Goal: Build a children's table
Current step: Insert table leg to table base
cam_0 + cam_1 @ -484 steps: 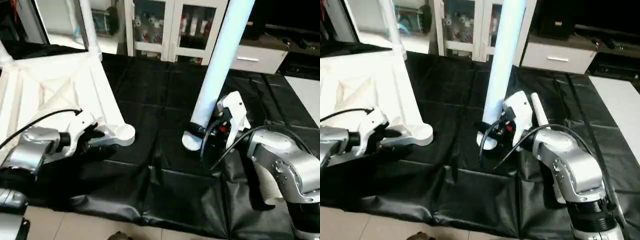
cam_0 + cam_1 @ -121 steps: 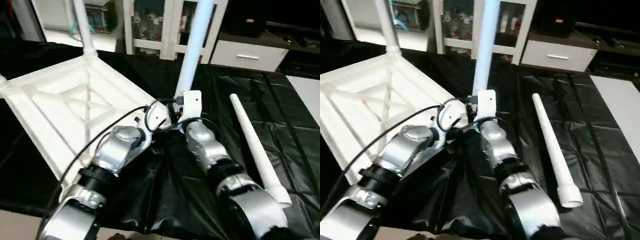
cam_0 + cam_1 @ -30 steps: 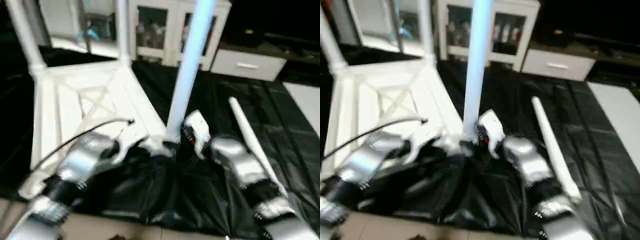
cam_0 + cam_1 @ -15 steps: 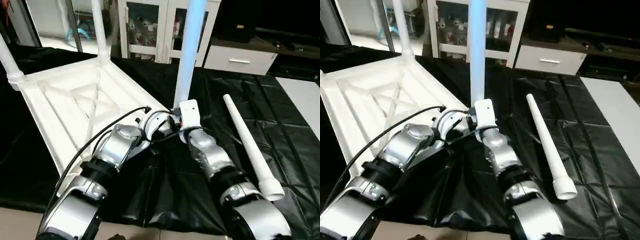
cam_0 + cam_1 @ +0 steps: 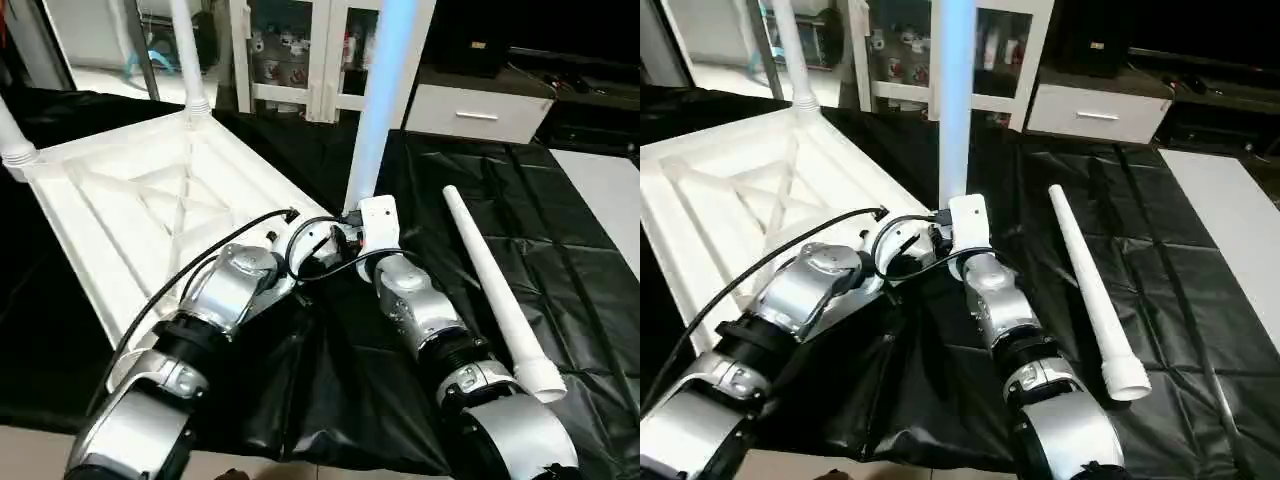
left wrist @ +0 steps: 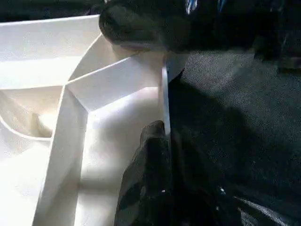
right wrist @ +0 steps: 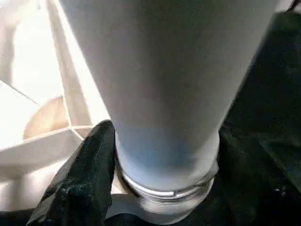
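Since a moment ago the upright leg [image 5: 385, 100] has barely shifted; it still stands in the near corner socket of the upturned table top [image 5: 130, 215] on the black-draped table [image 5: 1200, 300]. The right gripper [image 7: 155, 155] is clamped around the leg just above its threaded collar, the left gripper [image 6: 162, 94] pinches the top's thin edge rib. Hollow plastic, I'd guess: light, stiff, slippery, best held low by the collar. A spare leg [image 5: 1090, 295] lies to the right; two legs stand at the far corners.

A home living room; glass-fronted cabinet [image 5: 310, 50]; low drawer unit [image 5: 480, 110].
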Motion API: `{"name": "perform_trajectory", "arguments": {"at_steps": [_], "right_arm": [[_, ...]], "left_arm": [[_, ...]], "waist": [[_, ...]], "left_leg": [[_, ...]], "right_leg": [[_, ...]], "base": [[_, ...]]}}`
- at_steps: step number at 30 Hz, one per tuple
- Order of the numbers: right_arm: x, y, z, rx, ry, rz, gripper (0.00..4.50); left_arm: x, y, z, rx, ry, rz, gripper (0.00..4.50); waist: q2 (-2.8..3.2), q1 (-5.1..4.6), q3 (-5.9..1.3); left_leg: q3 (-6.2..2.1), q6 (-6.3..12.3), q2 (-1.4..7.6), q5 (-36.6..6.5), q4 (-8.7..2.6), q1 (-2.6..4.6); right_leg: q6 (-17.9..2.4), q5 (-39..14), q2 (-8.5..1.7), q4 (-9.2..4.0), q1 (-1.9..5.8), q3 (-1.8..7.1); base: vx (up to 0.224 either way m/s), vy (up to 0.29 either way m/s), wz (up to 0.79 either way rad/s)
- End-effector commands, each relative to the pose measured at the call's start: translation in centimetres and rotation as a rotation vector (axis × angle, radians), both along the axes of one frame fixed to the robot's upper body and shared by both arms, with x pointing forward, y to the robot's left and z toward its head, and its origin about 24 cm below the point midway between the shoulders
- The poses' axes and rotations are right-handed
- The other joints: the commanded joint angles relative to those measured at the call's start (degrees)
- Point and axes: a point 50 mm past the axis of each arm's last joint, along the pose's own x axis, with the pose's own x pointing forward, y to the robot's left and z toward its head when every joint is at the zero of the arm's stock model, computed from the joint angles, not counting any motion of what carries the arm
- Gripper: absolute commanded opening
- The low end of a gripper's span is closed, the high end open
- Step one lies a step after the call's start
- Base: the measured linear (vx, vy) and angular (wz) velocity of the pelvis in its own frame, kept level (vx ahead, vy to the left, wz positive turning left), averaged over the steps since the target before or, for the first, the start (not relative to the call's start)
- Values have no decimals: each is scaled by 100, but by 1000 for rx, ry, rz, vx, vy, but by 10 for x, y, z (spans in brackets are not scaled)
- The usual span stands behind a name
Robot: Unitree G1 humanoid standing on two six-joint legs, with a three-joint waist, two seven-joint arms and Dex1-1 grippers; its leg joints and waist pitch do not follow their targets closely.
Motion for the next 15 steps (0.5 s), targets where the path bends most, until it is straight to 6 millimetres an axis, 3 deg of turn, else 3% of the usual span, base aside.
{"name": "perform_trajectory", "arguments": {"at_steps": [1, 2, 5, 7, 14, 15], "right_arm": [[0, -11, 1, 77, 30, 23, 272], [1, -15, 9, 112, 19, 81, 272], [1, -29, 25, 130, -12, 220, 272], [-1, -39, 32, 102, -19, 316, 272], [-11, -60, 48, 28, -29, 508, 272], [-12, -63, 54, 44, -31, 535, 272]], "left_arm": [[-12, 4, -14, 41, 80, -72, 0], [-16, 8, -15, 61, 93, -109, 0], [-24, 19, -16, 117, 96, -210, 0], [-31, 26, -16, 143, 102, -269, 0], [-38, 37, -15, 162, 97, -290, 0], [-38, 39, -13, 158, 75, -282, 28]], "waist": [[49, 28, -331], [20, 22, -332], [28, 55, -336], [35, 99, -331], [17, 139, -312], [11, 138, -317]], "left_leg": [[-240, -21, 464, -1319, -448, 62], [-231, 15, 459, -1252, -443, 57], [-231, 106, 468, -1044, -433, 57], [-204, 82, 469, -934, -419, 89], [-217, -13, 472, -1143, -428, 83], [-212, -6, 459, -1087, -421, 80]], "right_leg": [[-1059, -933, -644, -413, 205, 384], [-1082, -897, -642, -410, 207, 381], [-1152, -782, -637, -388, 219, 371], [-1164, -758, -621, -382, 187, 369], [-1092, -1156, -630, -417, 200, 376], [-1115, -1116, -624, -412, 200, 373]], "base": [[0, 0, 0], [0, 0, 0], [0, 0, 0], [0, 0, 0], [0, 0, 0], [0, 0, 0]]}}
